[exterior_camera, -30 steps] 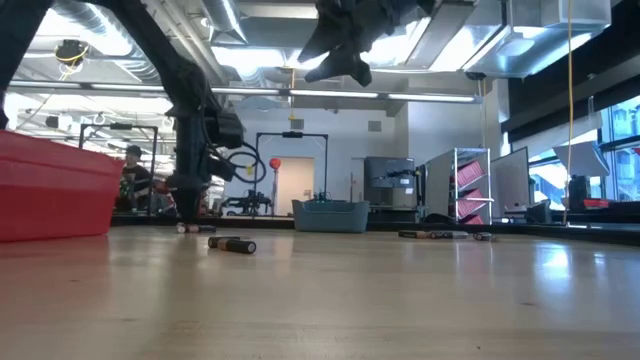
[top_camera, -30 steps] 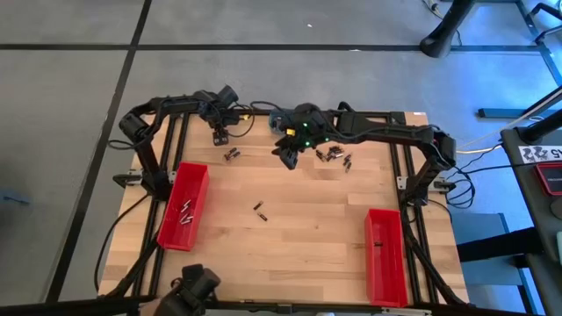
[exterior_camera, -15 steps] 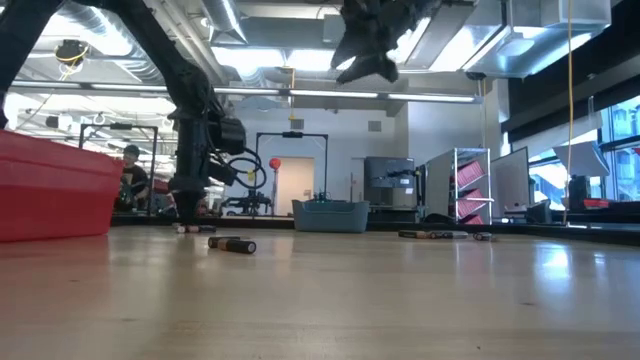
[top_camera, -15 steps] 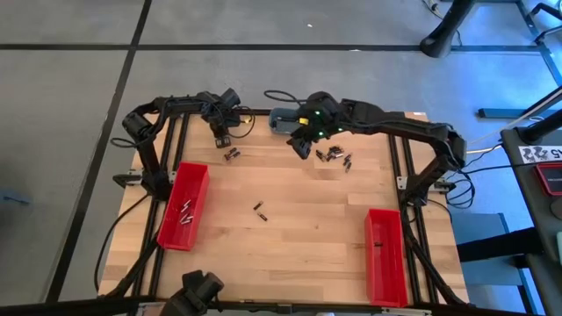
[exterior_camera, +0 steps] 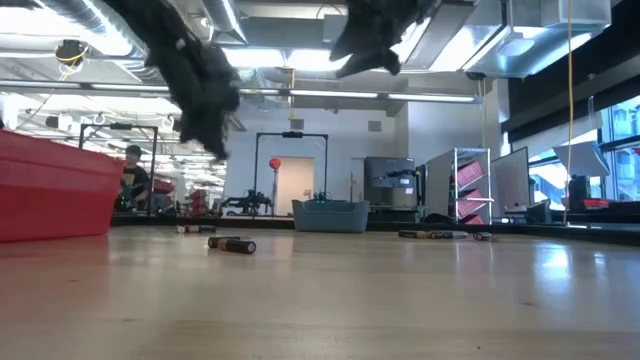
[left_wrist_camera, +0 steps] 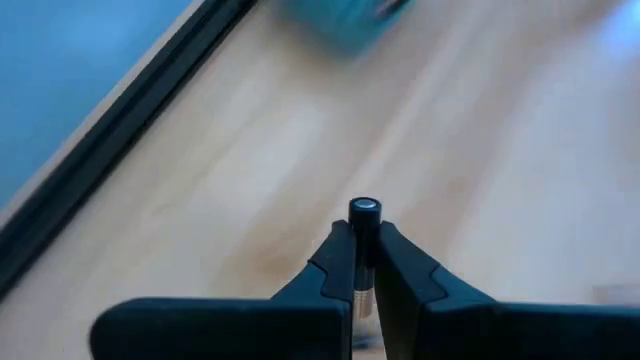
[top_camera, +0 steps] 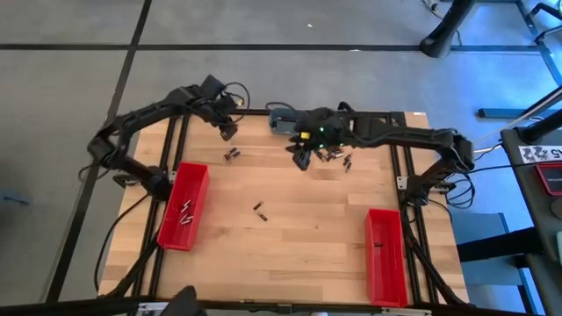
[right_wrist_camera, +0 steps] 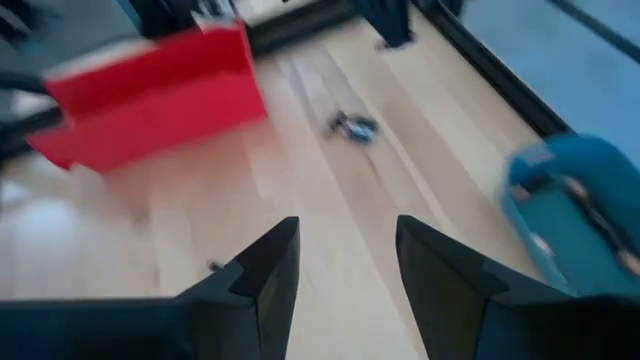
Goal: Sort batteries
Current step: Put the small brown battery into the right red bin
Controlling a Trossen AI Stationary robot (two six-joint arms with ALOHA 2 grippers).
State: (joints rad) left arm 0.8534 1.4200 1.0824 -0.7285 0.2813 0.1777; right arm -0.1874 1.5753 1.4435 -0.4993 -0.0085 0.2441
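Note:
My left gripper hangs above the table's far left part, shut on one small black and copper battery; it shows blurred in the low view. My right gripper hovers open near a heap of batteries at the far middle, touching nothing. More batteries lie flat on the wood: a pair, a single one, and a few in the left red bin. My left gripper pinches the battery's body between its two fingertips. The battery lies along the fingers, and its capped end sticks out past the tips. The fingers slant down toward the table, and the battery is lifted clear of the wood.
A long red bin stands at the left edge, another at the near right. A grey-blue dish sits at the far edge between the arms. Bare wood lies in the table's middle and near part.
My left gripper has risen quickly from the table top at the far left and rolled; it shows blurred in the low view. My right gripper has drifted a little toward the table's right edge, still open.

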